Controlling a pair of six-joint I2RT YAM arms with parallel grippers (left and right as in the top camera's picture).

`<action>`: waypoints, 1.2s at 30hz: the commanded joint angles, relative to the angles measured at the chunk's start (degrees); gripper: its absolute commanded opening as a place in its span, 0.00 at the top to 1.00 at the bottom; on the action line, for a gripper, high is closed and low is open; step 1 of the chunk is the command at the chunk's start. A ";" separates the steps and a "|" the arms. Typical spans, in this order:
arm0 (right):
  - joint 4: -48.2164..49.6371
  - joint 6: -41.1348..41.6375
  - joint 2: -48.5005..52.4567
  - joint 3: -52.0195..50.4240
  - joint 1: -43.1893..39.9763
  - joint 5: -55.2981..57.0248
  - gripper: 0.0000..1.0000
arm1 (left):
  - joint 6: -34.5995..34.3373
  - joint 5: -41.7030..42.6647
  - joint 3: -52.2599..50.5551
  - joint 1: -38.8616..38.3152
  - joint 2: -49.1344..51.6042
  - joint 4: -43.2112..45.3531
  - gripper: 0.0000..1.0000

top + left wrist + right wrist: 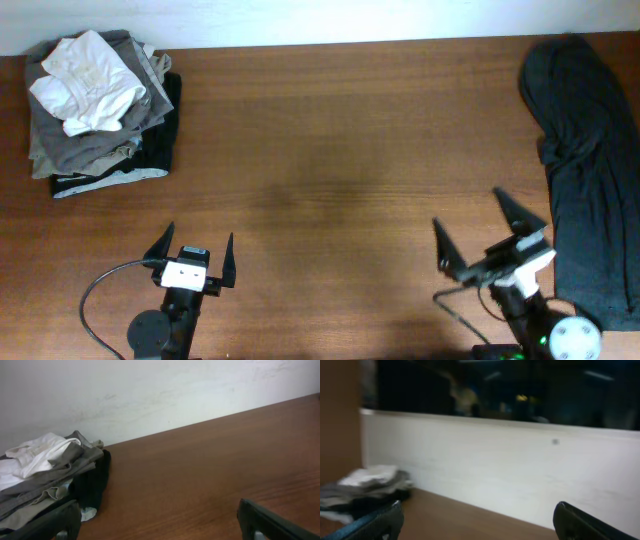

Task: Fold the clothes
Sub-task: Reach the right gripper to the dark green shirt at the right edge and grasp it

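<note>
A stack of folded clothes (100, 100), grey, black and white, sits at the table's far left corner; it also shows in the left wrist view (50, 475) and, blurred, in the right wrist view (365, 487). A dark grey unfolded garment (585, 170) lies in a long heap along the right edge. My left gripper (197, 252) is open and empty near the front edge, left of centre; its fingers show in the left wrist view (160, 520). My right gripper (468, 228) is open and empty at the front right, just left of the dark garment; its fingers show in the right wrist view (477, 517).
The brown wooden table (340, 150) spreads between the stack and the dark garment. A white wall (150, 395) runs along the table's far edge. A black cable (100, 285) loops by the left arm's base.
</note>
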 commanded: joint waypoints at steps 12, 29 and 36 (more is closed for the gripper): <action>-44.33 -8.63 67.87 64.46 -6.23 17.53 0.01 | -0.57 -0.39 -0.44 0.35 -0.55 0.04 0.01; -61.02 -0.61 99.03 86.05 -24.20 19.41 0.01 | -0.57 -0.39 -0.44 0.35 -0.55 0.04 0.01; -57.02 -0.57 107.62 86.05 -29.57 19.65 0.01 | -0.55 -0.39 -0.44 0.35 -0.55 0.04 0.01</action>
